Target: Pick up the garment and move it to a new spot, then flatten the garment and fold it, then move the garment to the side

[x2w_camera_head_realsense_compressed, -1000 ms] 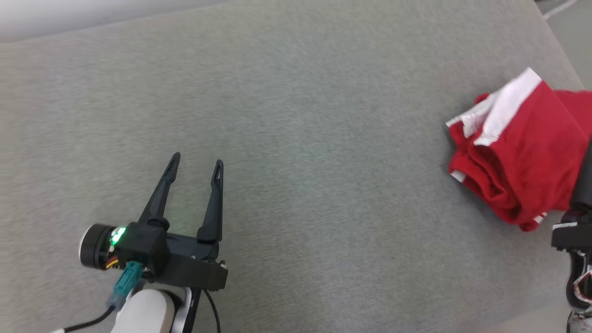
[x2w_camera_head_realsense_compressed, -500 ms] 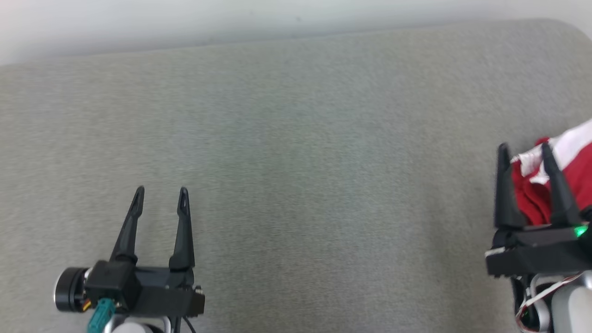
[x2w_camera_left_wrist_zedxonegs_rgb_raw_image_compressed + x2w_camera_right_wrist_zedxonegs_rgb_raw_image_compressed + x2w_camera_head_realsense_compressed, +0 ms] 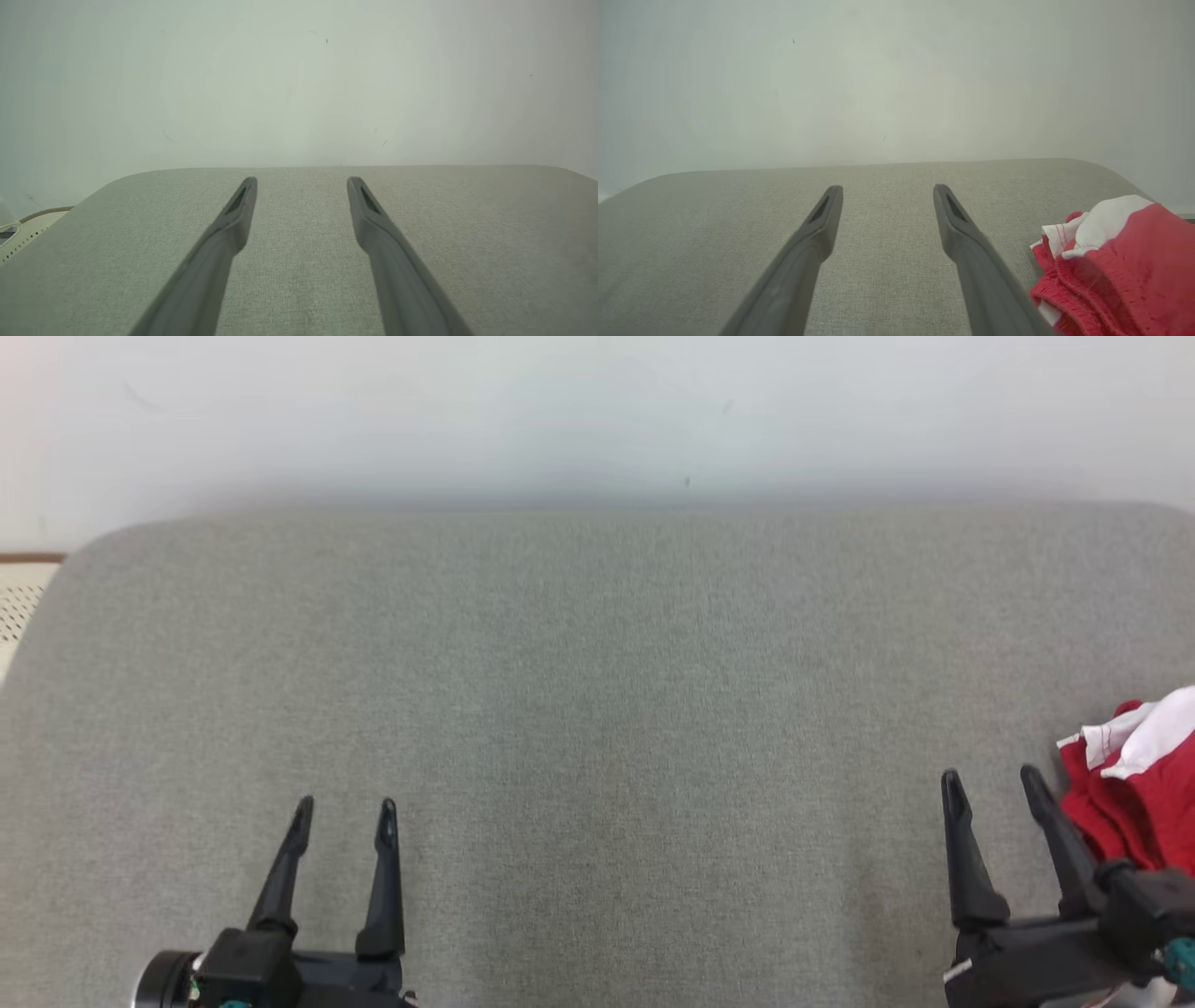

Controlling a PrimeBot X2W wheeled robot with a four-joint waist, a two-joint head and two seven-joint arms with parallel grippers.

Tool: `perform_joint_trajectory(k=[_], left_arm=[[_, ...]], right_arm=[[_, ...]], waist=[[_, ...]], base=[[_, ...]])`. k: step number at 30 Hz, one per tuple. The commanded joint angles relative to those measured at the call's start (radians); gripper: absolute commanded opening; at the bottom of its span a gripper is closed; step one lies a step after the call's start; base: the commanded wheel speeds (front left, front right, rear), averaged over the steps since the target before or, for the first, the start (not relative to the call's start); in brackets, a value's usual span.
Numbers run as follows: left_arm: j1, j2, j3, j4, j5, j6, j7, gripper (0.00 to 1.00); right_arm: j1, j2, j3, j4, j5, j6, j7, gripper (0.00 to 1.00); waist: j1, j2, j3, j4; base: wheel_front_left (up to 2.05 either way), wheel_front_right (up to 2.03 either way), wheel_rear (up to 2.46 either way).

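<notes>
The garment (image 3: 1134,784) is a red piece with white trim, lying in a folded bundle at the right edge of the grey padded table (image 3: 597,691). In the right wrist view the garment (image 3: 1120,261) sits just right of the fingers. My right gripper (image 3: 991,779) stands open at the lower right, its fingers beside the garment and holding nothing; its own view shows the same gap (image 3: 887,190). My left gripper (image 3: 344,805) is open at the lower left over bare fabric, and in the left wrist view its fingers (image 3: 302,181) point toward the wall.
A pale wall (image 3: 597,420) rises right behind the table's far edge. At the far left a perforated cream surface (image 3: 19,602) shows beyond the table's rounded corner. The table's broad middle is bare grey fabric.
The head camera has tilted up, so the wall has come into view and both grippers sit lower in the picture. The right gripper now stands beside the garment. Both stay open.
</notes>
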Motion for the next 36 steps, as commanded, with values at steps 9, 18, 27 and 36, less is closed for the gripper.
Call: perform_joint_trajectory(k=[9,18,27,36], left_arm=[[0.042,0.02,-0.01,0.048,-0.022,-0.021,0.011,1.0],[0.049,0.03,-0.01,0.087,-0.038,-0.031,0.019,1.0],[0.045,0.031,-0.019,0.106,-0.049,-0.031,0.02,1.0],[0.037,0.037,-0.025,0.113,-0.051,-0.025,0.029,1.0]], right_arm=[[0.087,0.025,-0.001,-0.026,-0.037,-0.001,0.02,1.0],[0.137,0.049,-0.016,-0.073,-0.057,-0.001,0.046,1.0],[0.133,0.058,-0.013,-0.081,-0.061,-0.001,0.048,1.0],[0.132,0.064,-0.013,-0.075,-0.056,-0.001,0.043,1.0]], waist=[[0.0002,0.0001,-0.085,-0.011],[0.0002,0.0001,-0.115,-0.019],[0.0002,0.0001,-0.116,-0.024],[0.0002,0.0001,-0.114,-0.024]], base=[[0.0,0.0,0.0],[0.0,0.0,0.0],[0.0,0.0,0.0],[0.0,0.0,0.0]])
